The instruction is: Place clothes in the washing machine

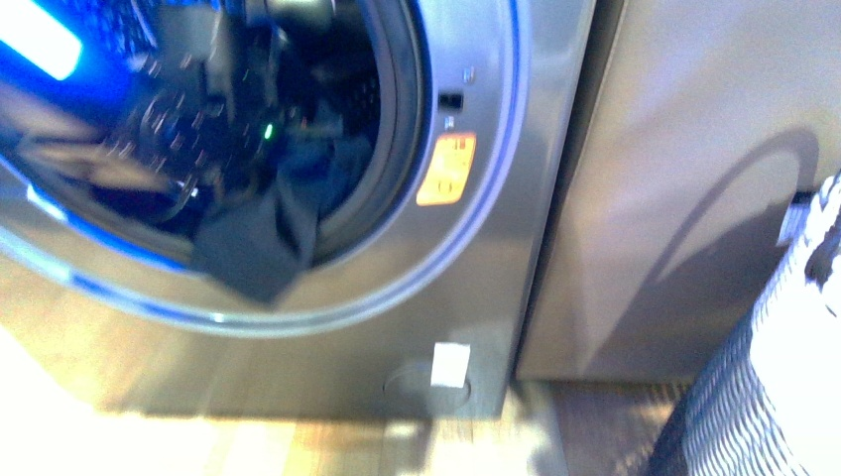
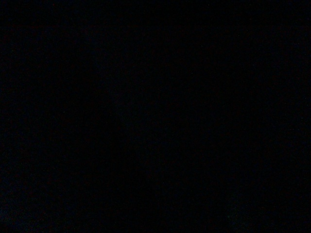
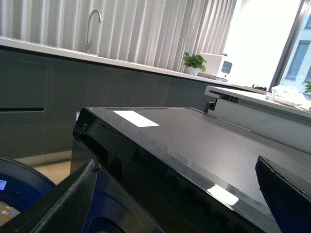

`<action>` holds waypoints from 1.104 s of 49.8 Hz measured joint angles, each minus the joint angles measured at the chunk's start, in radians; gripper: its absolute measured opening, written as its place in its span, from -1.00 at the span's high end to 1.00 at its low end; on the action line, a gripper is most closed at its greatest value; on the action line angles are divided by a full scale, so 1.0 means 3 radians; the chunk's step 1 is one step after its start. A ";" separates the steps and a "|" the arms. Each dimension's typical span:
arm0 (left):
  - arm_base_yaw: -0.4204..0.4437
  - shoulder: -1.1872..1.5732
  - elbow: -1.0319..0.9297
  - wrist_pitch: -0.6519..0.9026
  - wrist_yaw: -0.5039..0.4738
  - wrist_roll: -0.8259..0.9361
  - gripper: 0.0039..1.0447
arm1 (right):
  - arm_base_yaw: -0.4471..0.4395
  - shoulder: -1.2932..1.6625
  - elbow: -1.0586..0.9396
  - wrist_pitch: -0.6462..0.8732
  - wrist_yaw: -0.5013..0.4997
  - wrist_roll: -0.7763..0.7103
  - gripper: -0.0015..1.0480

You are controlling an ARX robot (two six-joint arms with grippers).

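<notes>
- Fingers of my right gripper are spread wide with nothing between them.
- My left gripper I cannot judge: its wrist picture is dark.
- Just past my right fingers lies a dark glossy top with a white rectangle on it.
- From the front view, a white and dark striped thing stands close at the right edge, too blurred to name, on a pale wooden floor.
- The clothes, dark navy, drape over the lower rim of the round opening: the upper part is inside the drum and the lower corner hangs out over the silver ring.
- My left arm, dark with a small green light, is inside the opening above the clothes; it is too blurred to make out its fingers.
- The washing machine is silver-grey, with an orange sticker beside the opening.
- A plain grey cabinet stands against its side.
- Farthest off, in the right wrist view, a counter carries a tap, a potted plant and a white appliance before striped curtains.
</notes>
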 joint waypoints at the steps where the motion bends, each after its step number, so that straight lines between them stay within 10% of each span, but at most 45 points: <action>1: 0.0000 0.0018 0.0029 -0.0015 -0.0003 0.0000 0.76 | 0.0000 0.0000 0.0000 0.0000 0.0000 0.0000 -0.86; 43: 0.0081 0.0793 0.1531 -0.0744 -0.0072 -0.0145 0.76 | 0.0000 0.0000 0.0000 0.0000 0.0000 0.0000 -0.86; 55: 0.0095 0.0660 0.1010 -0.0533 0.0058 -0.0161 0.04 | 0.0000 0.0000 0.0000 0.0000 0.0001 0.0001 -0.86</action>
